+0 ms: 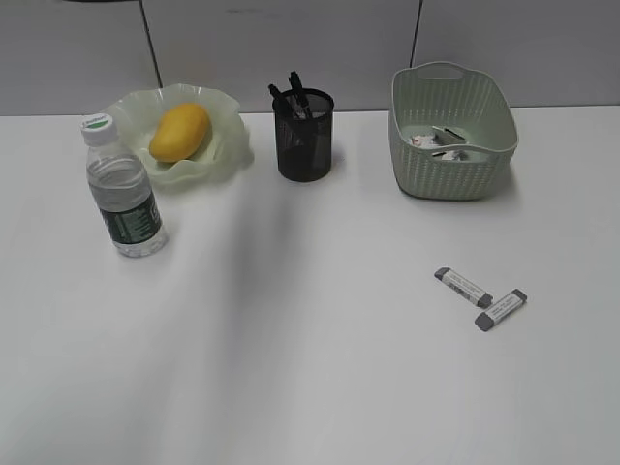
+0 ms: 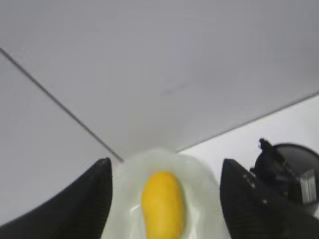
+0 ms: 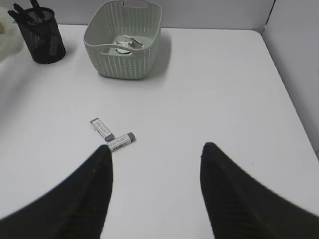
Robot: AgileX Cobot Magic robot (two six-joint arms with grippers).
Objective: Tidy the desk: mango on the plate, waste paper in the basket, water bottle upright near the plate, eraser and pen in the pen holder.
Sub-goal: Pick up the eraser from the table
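Already the mango [image 1: 180,132] lies on the plate [image 1: 225,145] at the upper left of the exterior frame, with the water bottle [image 1: 121,189] upright just below it. Pens stand in the pen holder [image 1: 304,136] at top centre; waste paper [image 1: 436,145] sits in the basket [image 1: 455,179]. Two erasers [image 1: 481,298] lie on the desk [image 1: 310,368], lower right. Left gripper [image 2: 167,199] and right gripper [image 3: 157,186] both gape empty.

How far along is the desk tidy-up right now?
Done: mango on the plate, waste paper in the basket, water bottle upright beside the plate, pens in the pen holder. Nothing in hand. Left: two erasers on the desk.
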